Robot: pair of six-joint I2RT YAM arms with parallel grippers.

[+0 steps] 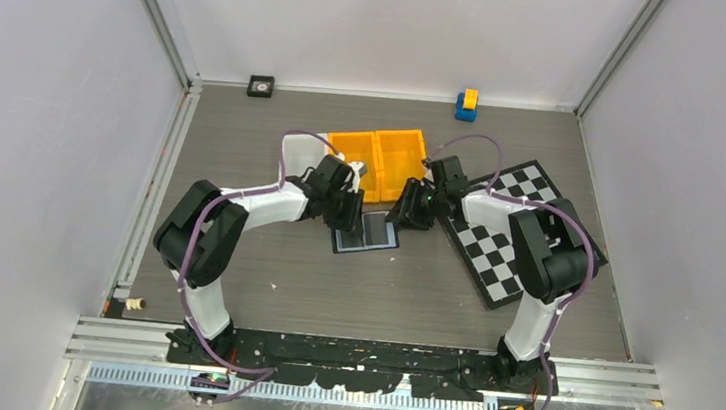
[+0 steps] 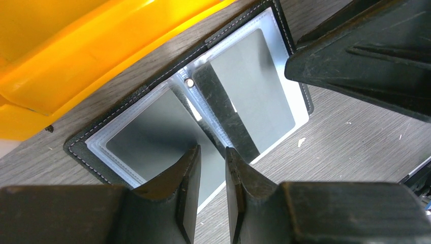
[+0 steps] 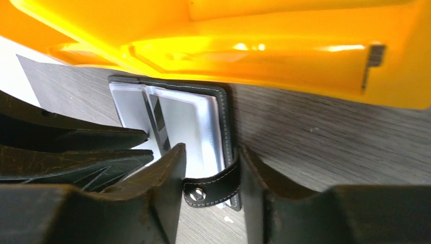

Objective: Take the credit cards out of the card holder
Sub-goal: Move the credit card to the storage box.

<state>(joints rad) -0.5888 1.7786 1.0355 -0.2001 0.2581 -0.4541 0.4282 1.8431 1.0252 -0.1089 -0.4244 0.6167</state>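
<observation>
The card holder [image 1: 366, 234] lies open flat on the table in front of the orange bins, black border [image 2: 76, 147] round clear pockets. Grey credit cards [image 2: 147, 132] sit in both pockets [image 3: 180, 122]. My left gripper [image 2: 212, 152] hovers low over the holder's middle fold, its fingers a narrow gap apart with nothing between them. My right gripper [image 3: 212, 150] straddles the holder's right edge. The short strap tab [image 3: 213, 185] bows across the gap between its fingers. In the top view both grippers [image 1: 346, 213] [image 1: 410, 215] meet over the holder.
Two orange bins [image 1: 384, 157] stand directly behind the holder, close to both grippers. A checkerboard mat [image 1: 506, 244] lies at the right under the right arm. A small black square block [image 1: 261, 86] and a blue and yellow piece [image 1: 466, 102] sit by the back wall.
</observation>
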